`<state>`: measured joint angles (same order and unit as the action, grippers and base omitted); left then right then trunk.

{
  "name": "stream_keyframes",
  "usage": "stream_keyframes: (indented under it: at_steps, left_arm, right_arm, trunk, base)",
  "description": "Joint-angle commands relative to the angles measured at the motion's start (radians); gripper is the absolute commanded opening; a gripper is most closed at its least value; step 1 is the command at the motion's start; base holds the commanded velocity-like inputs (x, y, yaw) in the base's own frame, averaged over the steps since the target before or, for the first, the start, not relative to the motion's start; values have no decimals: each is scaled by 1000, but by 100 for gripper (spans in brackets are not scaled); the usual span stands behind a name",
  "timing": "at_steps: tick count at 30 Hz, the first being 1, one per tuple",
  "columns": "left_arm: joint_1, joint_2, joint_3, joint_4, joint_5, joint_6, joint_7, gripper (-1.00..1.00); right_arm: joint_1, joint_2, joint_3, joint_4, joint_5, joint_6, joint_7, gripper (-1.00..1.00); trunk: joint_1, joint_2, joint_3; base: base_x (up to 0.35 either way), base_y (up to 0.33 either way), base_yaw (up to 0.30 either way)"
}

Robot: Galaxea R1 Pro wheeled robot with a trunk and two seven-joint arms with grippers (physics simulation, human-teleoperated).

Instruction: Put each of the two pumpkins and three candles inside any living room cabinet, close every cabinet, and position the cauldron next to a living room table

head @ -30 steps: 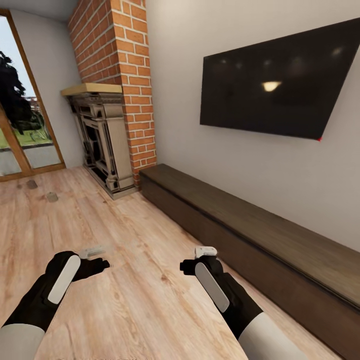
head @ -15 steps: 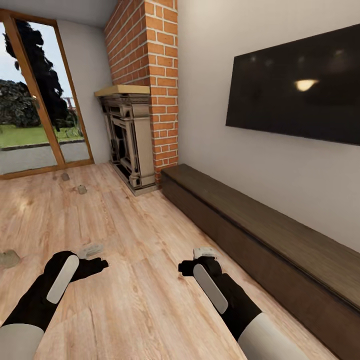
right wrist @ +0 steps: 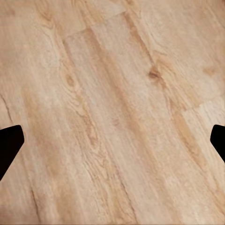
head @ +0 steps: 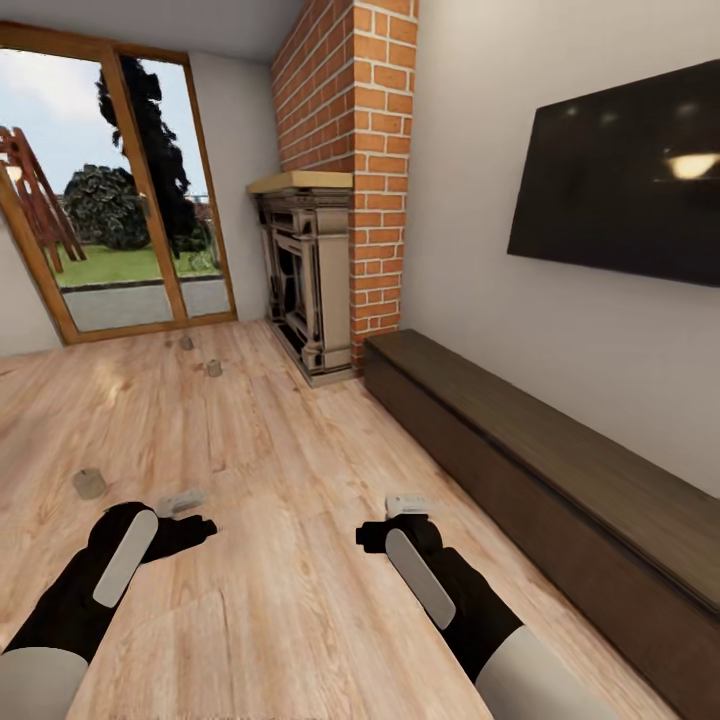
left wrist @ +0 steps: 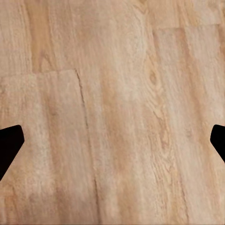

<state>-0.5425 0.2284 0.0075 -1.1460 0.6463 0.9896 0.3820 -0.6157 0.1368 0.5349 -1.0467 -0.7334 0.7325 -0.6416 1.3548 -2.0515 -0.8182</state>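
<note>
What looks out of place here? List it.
Three candles lie scattered on the floor: one near the left tool, two by the glass door. Nothing else stands out.

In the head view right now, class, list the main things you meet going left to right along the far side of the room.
Wood-framed glass garden door → stone fireplace with a pale mantel → red brick chimney column → long low dark-brown wooden cabinet, with the black wall-mounted screen above it.

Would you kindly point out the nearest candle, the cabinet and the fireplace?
nearest candle [head: 88, 484], head view, its side.
cabinet [head: 560, 455], head view, its top board.
fireplace [head: 305, 275], head view, its surround.
</note>
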Motion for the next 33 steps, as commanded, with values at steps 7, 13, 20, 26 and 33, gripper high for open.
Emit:
stream_keyframes:
  at_steps: [7,13,20,26,33]
  left_arm:
    - [-1,1,-1,-1,45,3,9,100]
    - [-1,7,-1,0,66,3,9,100]
    - [-1,7,-5,10,69,1,3,100]
    - [3,9,-15,27,61,0,3,100]
    - [5,3,-41,75,55,-2,8,100]
  right_arm:
    - [-1,0,2,-1,-10,1,-10,100]
    - [-1,0,2,-1,-10,1,-10,100]
    - [-1,0,2,1,-10,-2,-10,100]
    - [-1,0,2,2,-10,-5,-13,100]
    - [-1,-9,-7,6,-11,-18,-9,100]
  trunk:
    - [0,0,-1]
    - [0,0,-1]
    - [0,0,-1]
    - [0,0,-1]
    - [0,0,-1]
  base:
    - [0,0,290]
    - [0,0,290]
    - [41,0,290]
    - [212,0,290]
    - [313,0,282]
